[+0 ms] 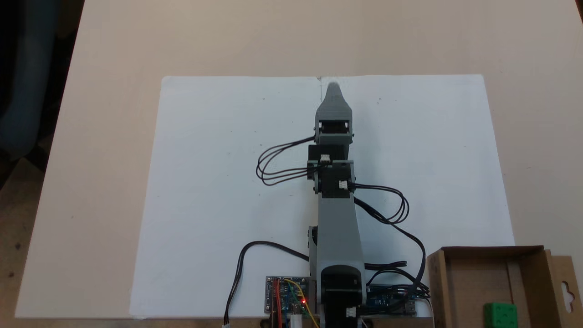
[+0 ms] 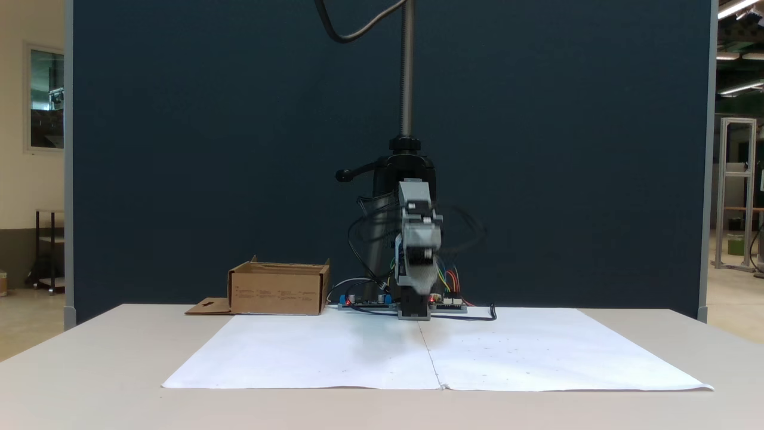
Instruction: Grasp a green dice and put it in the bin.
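A fixed view shows the green dice (image 1: 500, 314) already inside the bin (image 1: 438, 282). The gripper (image 1: 333, 86) (jaw state unreadable) holds nothing visible, so I judge it best simply to park clear.

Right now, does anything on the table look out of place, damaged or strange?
Nothing stands out. The green dice already lies inside the bin, the white paper lies flat, and the claw is stretched out over the sheet with nothing visible in it.
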